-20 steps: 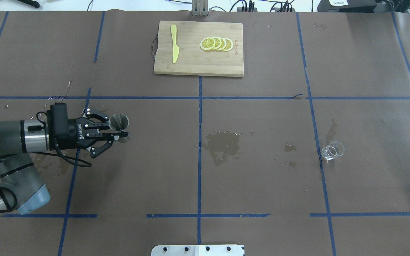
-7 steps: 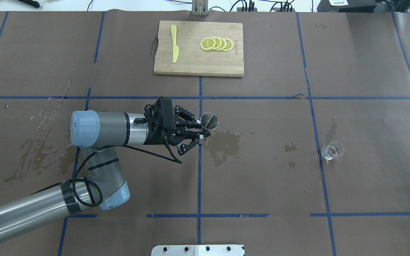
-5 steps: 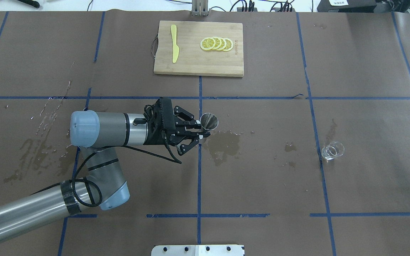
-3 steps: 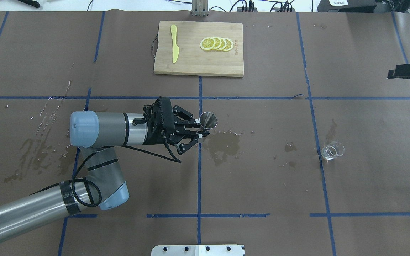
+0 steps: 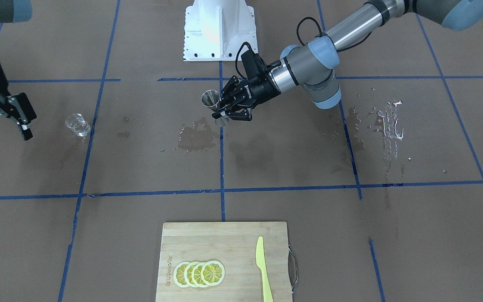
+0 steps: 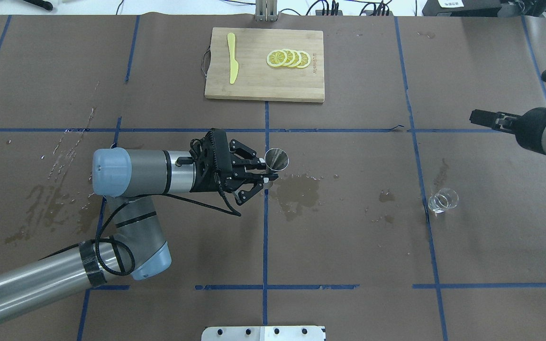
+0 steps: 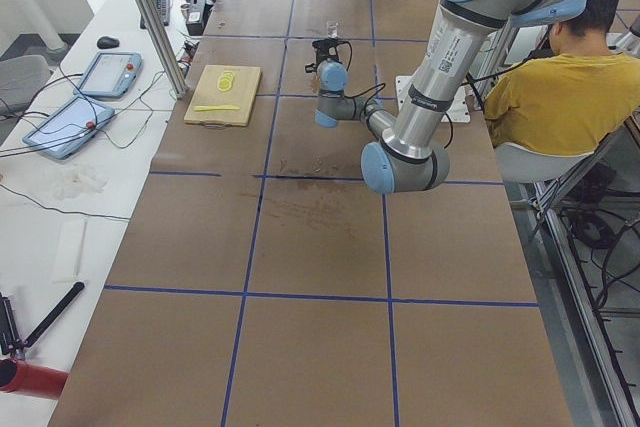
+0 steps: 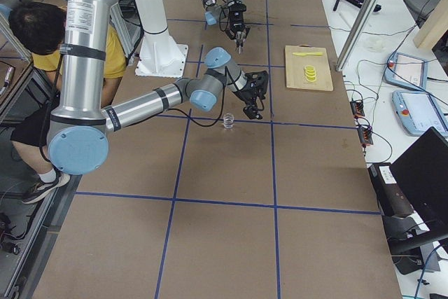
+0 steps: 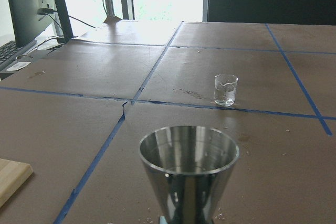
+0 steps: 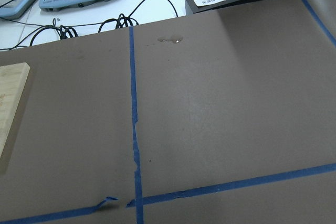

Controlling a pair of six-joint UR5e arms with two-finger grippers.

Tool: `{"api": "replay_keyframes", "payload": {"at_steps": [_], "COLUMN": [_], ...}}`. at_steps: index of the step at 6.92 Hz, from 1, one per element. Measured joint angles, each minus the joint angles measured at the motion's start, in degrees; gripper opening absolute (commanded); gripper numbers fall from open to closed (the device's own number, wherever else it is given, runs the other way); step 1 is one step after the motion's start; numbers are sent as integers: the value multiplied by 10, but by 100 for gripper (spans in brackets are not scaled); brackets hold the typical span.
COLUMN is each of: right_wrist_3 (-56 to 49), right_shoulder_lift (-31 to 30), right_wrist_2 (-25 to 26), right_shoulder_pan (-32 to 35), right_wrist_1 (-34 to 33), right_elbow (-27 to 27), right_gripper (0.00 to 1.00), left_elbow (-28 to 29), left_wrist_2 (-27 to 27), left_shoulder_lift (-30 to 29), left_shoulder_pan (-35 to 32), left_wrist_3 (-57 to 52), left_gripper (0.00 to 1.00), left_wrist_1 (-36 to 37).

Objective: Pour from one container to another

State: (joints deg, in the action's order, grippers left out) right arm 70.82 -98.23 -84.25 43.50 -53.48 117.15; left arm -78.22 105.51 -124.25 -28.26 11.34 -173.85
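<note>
With the left gripper (image 6: 268,176), pinches a metal cup (image 6: 277,159) at its narrow waist, fingers closed on it from the robot's left. Holds it upright, mouth facing up, wide upper cone standing just past the fingertips. Sits over the middle tape line (image 6: 266,227) of the table (image 6: 349,246), just beside a dark wet patch (image 6: 296,189). Seen from the left wrist: cup rim close in front, and a small glass (image 9: 226,89) well beyond it, upright on the table by another strip of tape. Well apart from the left gripper, off toward the robot's right.

With the right gripper (image 5: 7,132), hangs open, fingers spread and pointing down, near the glass but clear of it, on the side away from the cup.

At the far edge: a cutting board (image 6: 263,85) carrying lemon slices (image 6: 288,58) and a yellow knife (image 6: 232,57).
</note>
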Motion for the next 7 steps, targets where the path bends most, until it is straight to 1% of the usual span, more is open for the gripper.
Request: {"api": "replay_keyframes", "payload": {"at_steps": [2, 3, 4, 5, 7], "right_wrist_3": [50, 68, 87, 105, 151], "right_shoulder_lift": [-15, -22, -25, -26, -27], "right_wrist_2": [174, 247, 313, 375, 488], "right_shoulder_pan": [-122, -173, -216, -253, -311], "right_wrist_1": [-1, -2, -4, -4, -3], "right_elbow": [2, 1, -6, -24, -76], "right_gripper": [100, 100, 100, 100, 100], "left_elbow": [0, 0, 0, 0, 0], "left_wrist_2": [-7, -10, -12, -12, -13], "left_shoulder_lift": [0, 1, 1, 1, 1], "left_shoulder_pan": [0, 0, -1, -1, -1], "left_wrist_3": [0, 0, 0, 0, 0], "left_gripper": [0, 0, 0, 0, 0], "left_wrist_1": [0, 0, 0, 0, 0]}}
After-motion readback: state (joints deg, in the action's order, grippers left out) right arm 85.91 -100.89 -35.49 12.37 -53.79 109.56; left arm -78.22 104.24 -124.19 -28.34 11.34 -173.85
